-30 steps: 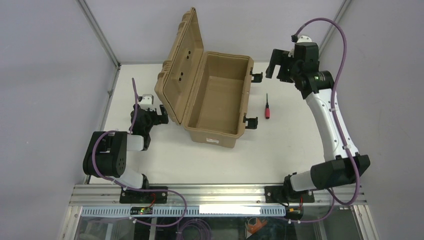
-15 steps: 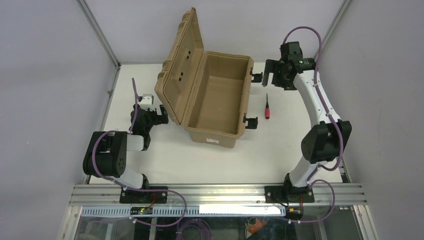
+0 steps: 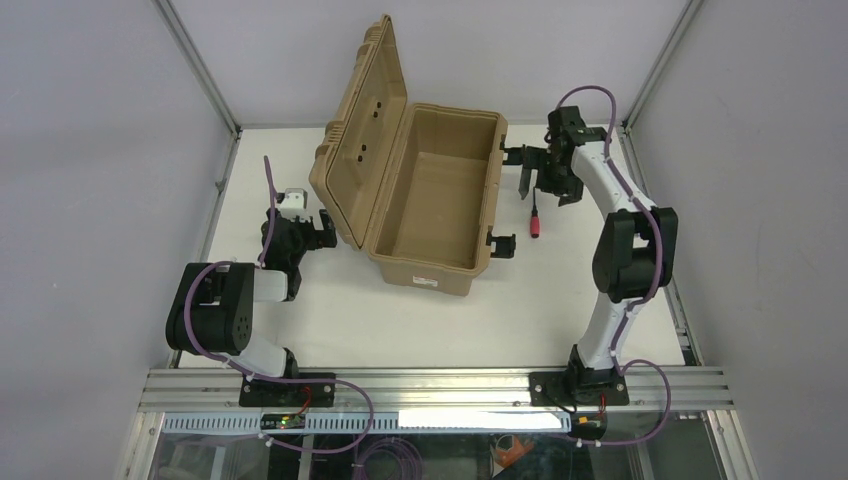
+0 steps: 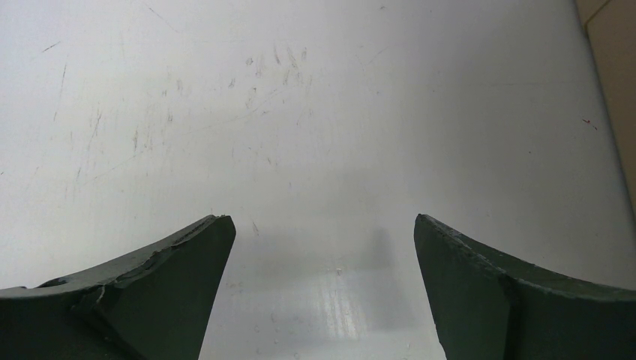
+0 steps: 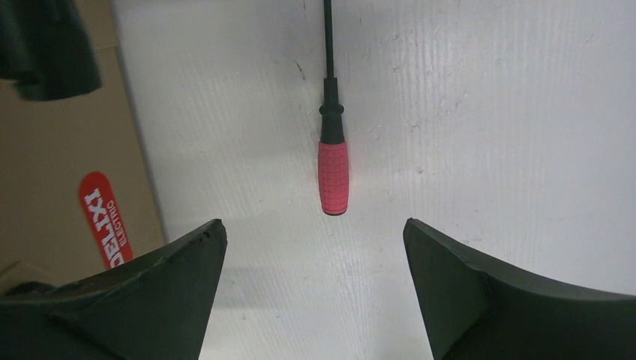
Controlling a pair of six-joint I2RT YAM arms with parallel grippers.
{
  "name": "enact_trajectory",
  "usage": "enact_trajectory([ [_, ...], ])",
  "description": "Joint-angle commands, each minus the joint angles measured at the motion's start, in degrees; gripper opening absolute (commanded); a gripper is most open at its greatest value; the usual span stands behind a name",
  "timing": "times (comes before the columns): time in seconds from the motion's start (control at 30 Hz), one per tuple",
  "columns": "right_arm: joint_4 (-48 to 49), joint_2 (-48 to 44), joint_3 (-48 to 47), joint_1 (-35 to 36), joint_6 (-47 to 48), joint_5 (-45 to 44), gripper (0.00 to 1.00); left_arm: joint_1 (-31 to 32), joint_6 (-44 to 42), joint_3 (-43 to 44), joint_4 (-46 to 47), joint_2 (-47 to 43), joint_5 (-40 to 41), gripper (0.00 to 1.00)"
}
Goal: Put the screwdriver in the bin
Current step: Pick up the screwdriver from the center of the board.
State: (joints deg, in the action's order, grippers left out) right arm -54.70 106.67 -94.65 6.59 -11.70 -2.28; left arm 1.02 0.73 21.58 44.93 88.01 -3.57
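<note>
The screwdriver point(image 3: 535, 226), with a red handle and a thin black shaft, lies on the white table right of the bin point(image 3: 430, 195), a tan box with its lid standing open. My right gripper point(image 3: 545, 188) is open and empty, pointing down just behind the screwdriver. In the right wrist view the red handle point(image 5: 333, 176) lies just ahead of the open right gripper point(image 5: 313, 225), centred between the fingers and not touched. My left gripper point(image 3: 318, 229) is open and empty beside the bin's lid. In the left wrist view the left gripper point(image 4: 320, 221) has only bare table under it.
The bin's two black latches point(image 3: 503, 244) stick out toward the screwdriver. The bin wall with a red label point(image 5: 101, 217) is at the left of the right wrist view. The bin's edge point(image 4: 611, 75) shows at the right of the left wrist view.
My right arm has folded in and lowered from the back right corner until its gripper is over the screwdriver. The left arm, bin and screwdriver have not moved.
</note>
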Motion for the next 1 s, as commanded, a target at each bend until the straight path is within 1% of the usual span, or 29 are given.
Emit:
enact_trajectory([
  [0.0, 3.11, 2.13, 0.75, -0.52, -0.41, 0.31, 0.91, -0.31, 0.59, -0.14, 2.19, -1.7, -1.27, 0.99],
  [0.37, 4.7, 7.96, 2.07, -0.53, -0.75, -1.31, 0.8, -0.31, 0.59, -0.14, 2.2, -1.64, -1.24, 0.99],
  [0.63, 5.73, 10.23, 3.95, -0.54, -0.91, -2.53, 0.71, -0.31, 0.59, -0.14, 2.19, -1.64, -1.21, 0.99],
  [0.97, 6.6, 11.58, 5.26, -0.54, -0.9, -2.37, 0.55, -0.31, 0.59, -0.14, 2.2, -1.63, -1.28, 0.99],
])
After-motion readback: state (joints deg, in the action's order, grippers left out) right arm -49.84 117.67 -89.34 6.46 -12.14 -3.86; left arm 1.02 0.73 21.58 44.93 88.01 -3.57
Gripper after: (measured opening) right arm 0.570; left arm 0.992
